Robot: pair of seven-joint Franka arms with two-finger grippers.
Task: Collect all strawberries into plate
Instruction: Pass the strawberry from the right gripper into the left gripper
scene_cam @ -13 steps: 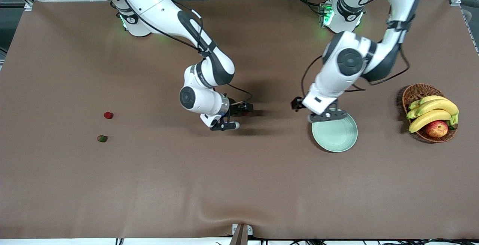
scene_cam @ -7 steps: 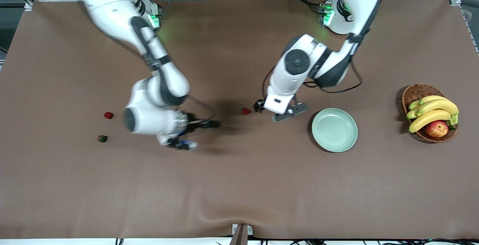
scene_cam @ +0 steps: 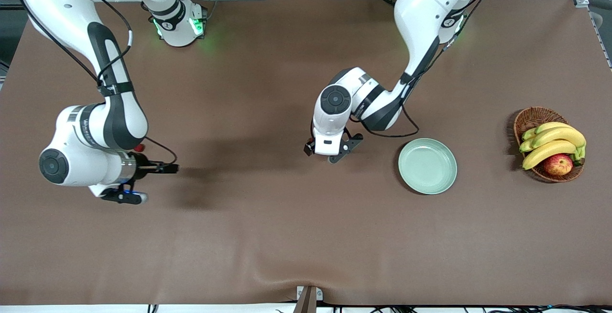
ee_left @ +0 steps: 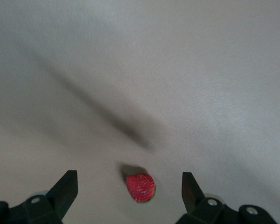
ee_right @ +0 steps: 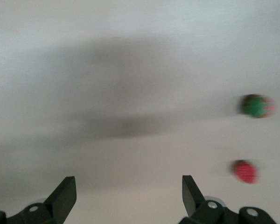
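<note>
**Both jaws wide over bare worktop, plate empty**

We see the left gripper (ee_left: pixel 129 191) with its jaws spread wide and holding nothing; a red strawberry (ee_left: pixel 140 187) lies on the worktop (scene_cam: pixel 267 236) between the two fingers, touching neither. In the front view this gripper (scene_cam: pixel 319 152) hangs low over the middle of the worktop, beside the plate (scene_cam: pixel 427 166) on the side toward the right arm's end, and the arm's wrist hides that berry.

The right gripper (ee_right: pixel 129 191) is likewise wide and empty. Its wrist view shows a second red berry (ee_right: pixel 245 171) and a greener berry (ee_right: pixel 257 105) lying apart from each other and off to one side of the fingers. From the front, this gripper (scene_cam: pixel 143 181) is over the right arm's end of the worktop, with only a sliver of a red berry (scene_cam: pixel 139 148) showing at the wrist's edge.

The plate sits empty. Toward the left arm's end stands a basket (scene_cam: pixel 530 118) holding bananas (scene_cam: pixel 554 142) and an apple (scene_cam: pixel 558 164).
</note>
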